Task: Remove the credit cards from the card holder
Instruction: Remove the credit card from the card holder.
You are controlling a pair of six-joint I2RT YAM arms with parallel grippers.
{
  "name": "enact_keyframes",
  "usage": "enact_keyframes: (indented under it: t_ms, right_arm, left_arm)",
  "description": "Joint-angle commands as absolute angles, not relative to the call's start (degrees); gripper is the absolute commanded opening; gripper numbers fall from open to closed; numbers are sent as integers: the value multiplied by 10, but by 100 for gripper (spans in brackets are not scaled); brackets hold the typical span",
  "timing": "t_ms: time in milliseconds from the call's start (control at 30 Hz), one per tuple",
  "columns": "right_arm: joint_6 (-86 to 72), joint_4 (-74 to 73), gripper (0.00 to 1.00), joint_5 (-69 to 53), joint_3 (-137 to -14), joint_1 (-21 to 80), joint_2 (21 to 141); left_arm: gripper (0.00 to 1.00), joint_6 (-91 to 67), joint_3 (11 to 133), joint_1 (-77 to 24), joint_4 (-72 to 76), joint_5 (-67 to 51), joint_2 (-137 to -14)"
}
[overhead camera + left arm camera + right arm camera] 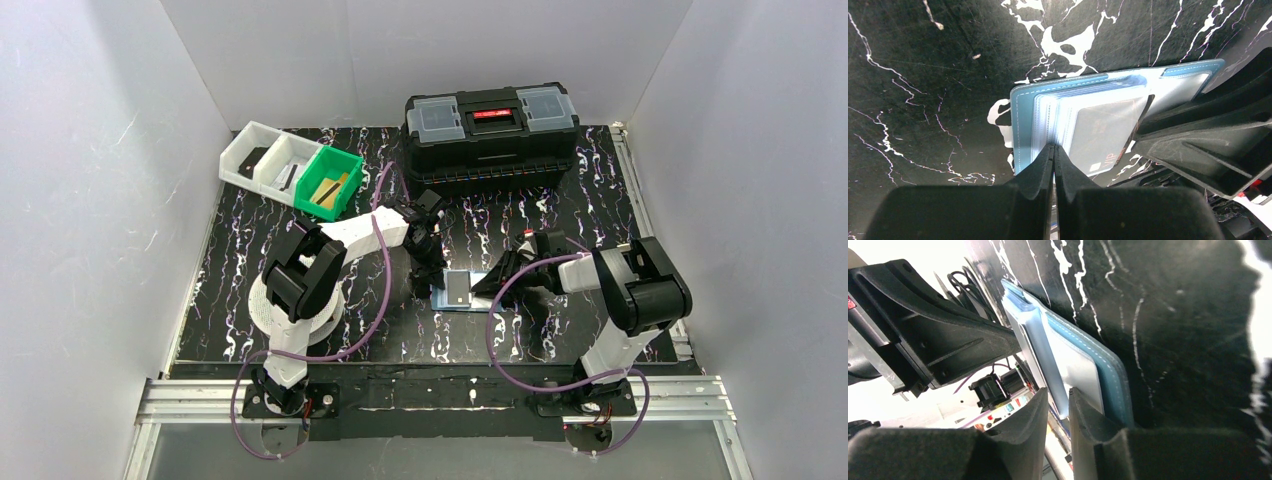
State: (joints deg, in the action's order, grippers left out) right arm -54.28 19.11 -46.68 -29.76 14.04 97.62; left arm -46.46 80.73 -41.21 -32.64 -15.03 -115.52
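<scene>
Your small blue folding card holder (458, 291) lies open on the black marbled table (600, 205), right between both pincers. Left gripper (1054, 150) is pinched together, tips on its clear plastic sleeves (1098, 125). Right gripper (1059, 402) sits slightly apart around a sleeve edge.

Card holder (458, 290) lay opened flat on table (560, 215), near centre, between two arms. Left gripper (1053, 149) stood at holder's left edge, tips on sleeve stack. Right gripper (1058, 395) stood at right edge of sleeve stack, sleeve edge between its fingers. Card (1100, 135) sat inside top sleeve. Toolbox (492, 138) stood at far edge of table, behind holder. Row of bins (290, 168) sat at far left corner, left of toolbox, small items inside. Holder well apart from both.
</scene>
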Motion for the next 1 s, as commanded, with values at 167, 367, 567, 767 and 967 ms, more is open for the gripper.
enact_keyframes:
  t_ms: [167, 367, 567, 767, 967]
  right_arm:
    - [-550, 207, 25, -469, -302, 166, 990]
    - [-553, 206, 22, -465, -305, 170, 989]
    - [-536, 180, 6, -448, -301, 170, 968]
    - [-515, 143, 1, -424, -300, 170, 944]
    - [-507, 130, 1, -411, -294, 168, 935]
  left_arm:
    - [0, -441, 766, -416, -373, -59, -1221]
    - [0, -439, 771, -416, -374, -59, -1223]
    - [0, -439, 775, -416, -378, -56, -1227]
    - [0, -438, 775, -416, -380, -52, -1230]
    - [0, -431, 765, -409, -380, -48, -1222]
